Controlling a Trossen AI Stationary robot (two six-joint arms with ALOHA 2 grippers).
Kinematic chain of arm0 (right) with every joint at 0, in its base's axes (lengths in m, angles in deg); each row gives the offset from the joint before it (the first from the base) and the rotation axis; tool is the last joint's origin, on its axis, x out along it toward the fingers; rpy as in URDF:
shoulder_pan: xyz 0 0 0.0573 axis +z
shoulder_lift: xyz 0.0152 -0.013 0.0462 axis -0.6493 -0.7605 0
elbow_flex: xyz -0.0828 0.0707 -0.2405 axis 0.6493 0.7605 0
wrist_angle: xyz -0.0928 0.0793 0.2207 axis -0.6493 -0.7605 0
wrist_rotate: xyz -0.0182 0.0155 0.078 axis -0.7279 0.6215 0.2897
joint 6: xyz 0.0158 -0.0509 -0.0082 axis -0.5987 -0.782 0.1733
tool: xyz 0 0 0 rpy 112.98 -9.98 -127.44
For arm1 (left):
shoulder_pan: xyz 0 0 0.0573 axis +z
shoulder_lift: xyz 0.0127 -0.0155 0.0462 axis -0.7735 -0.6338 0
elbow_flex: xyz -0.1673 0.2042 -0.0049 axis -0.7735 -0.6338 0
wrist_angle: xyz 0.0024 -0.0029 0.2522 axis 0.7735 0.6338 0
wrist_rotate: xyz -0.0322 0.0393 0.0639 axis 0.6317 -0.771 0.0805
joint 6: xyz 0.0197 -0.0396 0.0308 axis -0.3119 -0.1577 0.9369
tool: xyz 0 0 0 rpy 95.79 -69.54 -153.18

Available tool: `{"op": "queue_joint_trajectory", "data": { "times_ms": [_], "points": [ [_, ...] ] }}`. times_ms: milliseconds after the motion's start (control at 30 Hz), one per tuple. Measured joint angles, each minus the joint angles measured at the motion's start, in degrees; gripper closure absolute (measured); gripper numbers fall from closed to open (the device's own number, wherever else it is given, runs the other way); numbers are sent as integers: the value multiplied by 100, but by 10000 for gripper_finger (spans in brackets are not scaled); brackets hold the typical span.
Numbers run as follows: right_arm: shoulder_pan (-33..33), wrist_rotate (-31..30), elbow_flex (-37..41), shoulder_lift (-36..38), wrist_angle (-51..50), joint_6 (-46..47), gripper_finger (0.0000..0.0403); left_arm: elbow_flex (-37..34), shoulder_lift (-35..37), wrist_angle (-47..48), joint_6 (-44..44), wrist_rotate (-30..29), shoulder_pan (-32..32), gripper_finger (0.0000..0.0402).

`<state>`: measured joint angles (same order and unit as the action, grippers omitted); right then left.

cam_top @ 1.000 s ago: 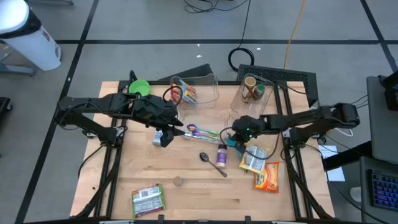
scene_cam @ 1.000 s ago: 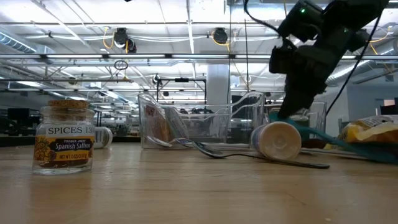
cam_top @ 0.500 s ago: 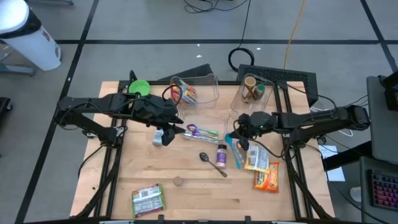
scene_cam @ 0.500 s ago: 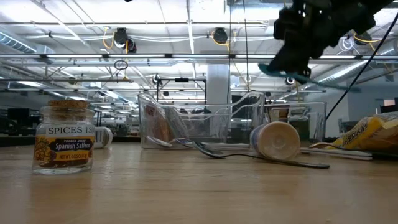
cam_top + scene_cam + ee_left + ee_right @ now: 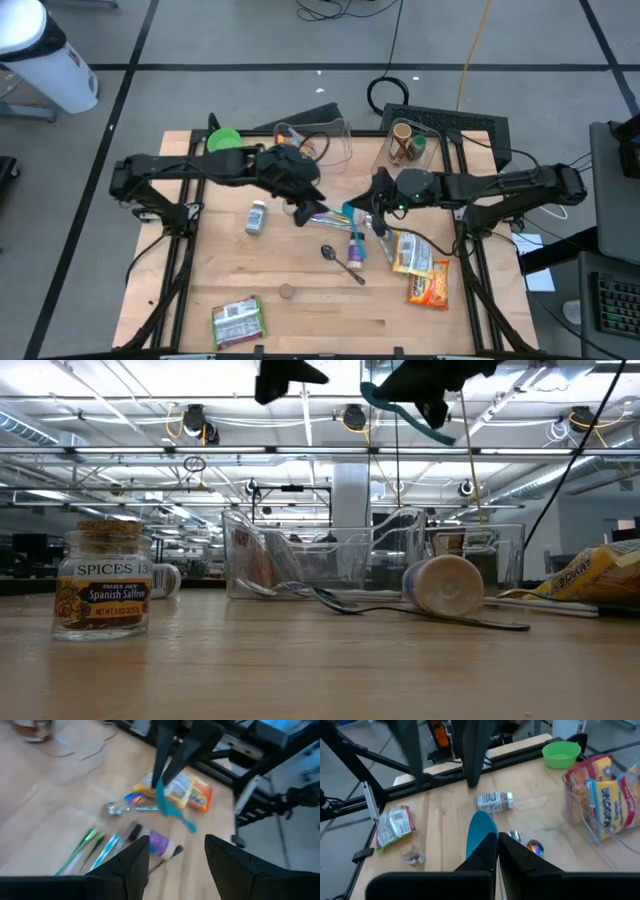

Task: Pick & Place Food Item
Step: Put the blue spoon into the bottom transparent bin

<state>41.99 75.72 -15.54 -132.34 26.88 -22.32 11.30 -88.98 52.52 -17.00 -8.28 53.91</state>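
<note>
Holding my right tool clenched on a teal spoon above the worktop, left tool released, empty, close beside it.

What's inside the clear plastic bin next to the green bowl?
The clear plastic bin holds red and yellow snack packets standing against its wall. The left arm covers part of it from above, so the rest of its contents cannot be seen.

Two clear plastic bins stand at twelve o'clock on the wooden tabletop. One green bowl, one metal spoon, one teal plastic spatula, and several snack packets are visible.
</note>
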Motion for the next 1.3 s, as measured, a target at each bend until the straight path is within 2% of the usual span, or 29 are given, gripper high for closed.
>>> {"op": "queue_joint_trajectory", "data": {
  "times_ms": [133,267,700,833,933,1200,1300],
  "points": [
    [2,-85,-167,-149,50,-132,403,-2,-274,-519,2,451,68,204],
    [2,-85,-175,-232,110,-158,403,1,-440,-759,4,561,86,204],
    [0,-69,-175,-255,452,-243,403,-2,-588,-811,7,-114,162,204],
    [0,-69,-175,-255,435,-260,403,-2,-588,-810,26,-121,205,210],
    [0,-81,-175,-258,439,-267,403,-2,-588,-808,48,-119,206,241],
    [-5,-106,-175,-258,439,-282,403,-2,-588,-793,226,-55,210,375],
    [-5,-117,-175,-258,439,-265,402,-2,-588,-766,288,-55,214,389]
  ]
}}
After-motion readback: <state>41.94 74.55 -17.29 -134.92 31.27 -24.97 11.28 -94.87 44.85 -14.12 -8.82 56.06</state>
